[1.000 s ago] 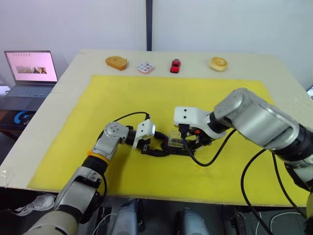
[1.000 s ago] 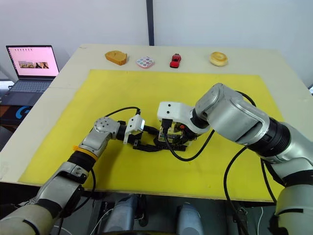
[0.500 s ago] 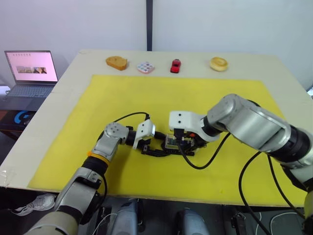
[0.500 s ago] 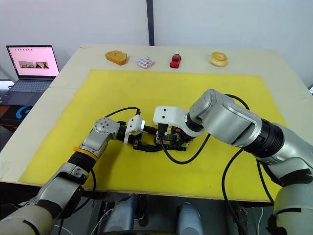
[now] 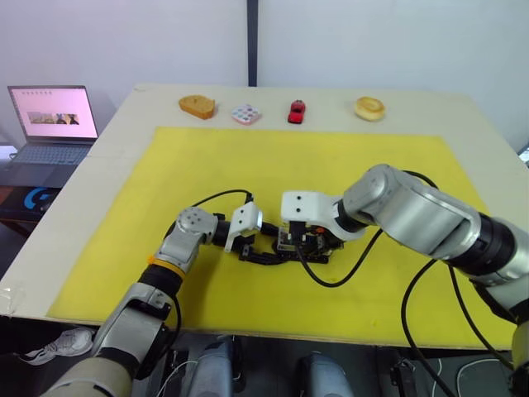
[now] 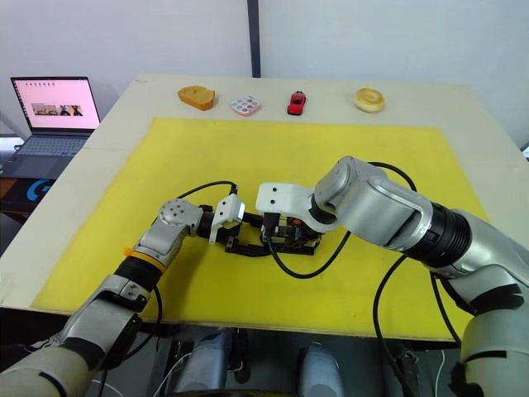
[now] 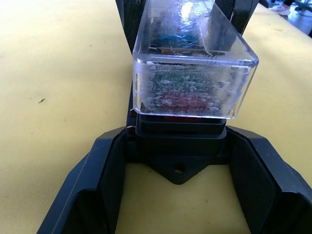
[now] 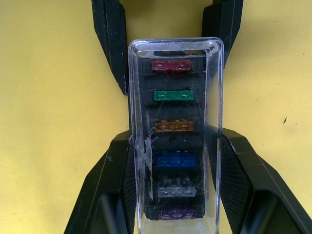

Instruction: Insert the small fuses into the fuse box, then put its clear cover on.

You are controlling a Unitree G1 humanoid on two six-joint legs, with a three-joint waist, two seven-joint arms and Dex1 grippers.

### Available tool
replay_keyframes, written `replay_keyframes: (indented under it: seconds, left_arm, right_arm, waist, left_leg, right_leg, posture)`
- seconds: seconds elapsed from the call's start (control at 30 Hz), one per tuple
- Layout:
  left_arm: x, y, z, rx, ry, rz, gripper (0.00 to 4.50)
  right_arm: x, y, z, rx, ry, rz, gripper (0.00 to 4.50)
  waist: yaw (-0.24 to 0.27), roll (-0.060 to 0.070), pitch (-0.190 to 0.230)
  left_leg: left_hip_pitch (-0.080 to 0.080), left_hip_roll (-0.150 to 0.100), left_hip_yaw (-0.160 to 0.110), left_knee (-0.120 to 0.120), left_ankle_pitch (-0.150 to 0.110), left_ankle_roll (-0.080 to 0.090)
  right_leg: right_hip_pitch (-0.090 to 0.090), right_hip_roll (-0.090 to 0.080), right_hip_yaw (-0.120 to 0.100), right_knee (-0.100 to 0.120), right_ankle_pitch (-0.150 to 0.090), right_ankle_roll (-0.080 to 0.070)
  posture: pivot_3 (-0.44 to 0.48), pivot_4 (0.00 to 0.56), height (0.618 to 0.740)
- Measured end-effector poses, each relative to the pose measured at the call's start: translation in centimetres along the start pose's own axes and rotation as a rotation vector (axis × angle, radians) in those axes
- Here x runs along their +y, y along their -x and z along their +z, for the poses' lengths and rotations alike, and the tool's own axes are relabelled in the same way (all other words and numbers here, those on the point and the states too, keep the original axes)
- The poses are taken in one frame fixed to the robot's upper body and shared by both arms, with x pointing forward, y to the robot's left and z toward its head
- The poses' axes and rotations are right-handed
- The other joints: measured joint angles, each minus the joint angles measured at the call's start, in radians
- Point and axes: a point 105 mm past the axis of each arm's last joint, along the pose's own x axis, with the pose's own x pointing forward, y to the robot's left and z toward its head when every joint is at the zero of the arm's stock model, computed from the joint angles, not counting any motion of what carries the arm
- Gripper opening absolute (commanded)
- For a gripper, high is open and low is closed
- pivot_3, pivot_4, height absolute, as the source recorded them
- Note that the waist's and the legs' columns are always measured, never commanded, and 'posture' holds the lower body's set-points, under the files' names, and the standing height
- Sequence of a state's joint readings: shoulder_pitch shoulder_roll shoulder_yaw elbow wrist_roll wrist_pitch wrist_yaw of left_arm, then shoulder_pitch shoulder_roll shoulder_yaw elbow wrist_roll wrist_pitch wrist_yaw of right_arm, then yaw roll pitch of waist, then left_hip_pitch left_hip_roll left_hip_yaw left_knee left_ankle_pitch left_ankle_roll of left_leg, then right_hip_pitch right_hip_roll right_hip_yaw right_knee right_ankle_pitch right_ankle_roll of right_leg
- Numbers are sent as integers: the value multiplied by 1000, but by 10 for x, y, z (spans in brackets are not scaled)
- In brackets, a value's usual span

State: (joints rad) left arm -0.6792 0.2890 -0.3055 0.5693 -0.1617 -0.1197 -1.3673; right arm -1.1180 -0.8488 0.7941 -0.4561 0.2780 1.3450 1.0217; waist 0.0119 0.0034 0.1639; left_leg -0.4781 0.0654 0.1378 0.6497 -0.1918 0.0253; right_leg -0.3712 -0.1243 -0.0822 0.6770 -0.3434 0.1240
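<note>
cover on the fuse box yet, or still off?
On, though full seating cannot be told. The clear cover sits over the fuse box, six fuses showing through it.

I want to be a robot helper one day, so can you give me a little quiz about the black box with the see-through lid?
1. True or false: the clear plastic cover sits over the black plastic fuse box.
2. How many small coloured fuses show under the cover?
3. Which fuse sits right next to the red fuse? A green, B purple, C grey.

Key: 1 true; 2 six; 3 A.
</note>
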Motion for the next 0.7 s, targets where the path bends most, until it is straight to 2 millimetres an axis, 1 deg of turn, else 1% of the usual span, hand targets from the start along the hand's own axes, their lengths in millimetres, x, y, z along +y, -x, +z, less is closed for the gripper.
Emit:
replay_keyframes:
  seconds: [0.23,0.6,0.67,0.7]
  left_arm:
    - [-1,-1,0,-5,4,4,2534]
    - [0,-3,0,-6,2,6,2534]
    - [0,-3,0,-7,1,6,2534]
    - [0,-3,0,-9,0,7,2534]
  right_arm:
    - [1,-1,-3,21,-29,-3,1680]
    - [2,-2,-2,25,-39,-8,1680]
    - [2,-2,-2,25,-37,-7,2699]
    - [3,-2,-2,25,-37,-1,3042]
  waist:
    - [0,0,-1]
    - [1,0,-2]
    - [1,0,-2]
    - [1,0,-2]
  left_leg:
    - [0,0,0,0,0,1]
    - [0,0,-1,0,-1,1]
    - [0,0,-1,0,-1,1]
    - [0,0,-1,0,-1,1]
  right_leg:
    - [0,0,0,0,0,0]
    - [1,-1,-1,0,0,0]
    - [1,-2,-1,0,0,0]
    - [1,-2,-1,0,0,0]
  posture:
    - [0,150,740]
    - [0,150,740]
    - [0,150,740]
    - [0,150,740]
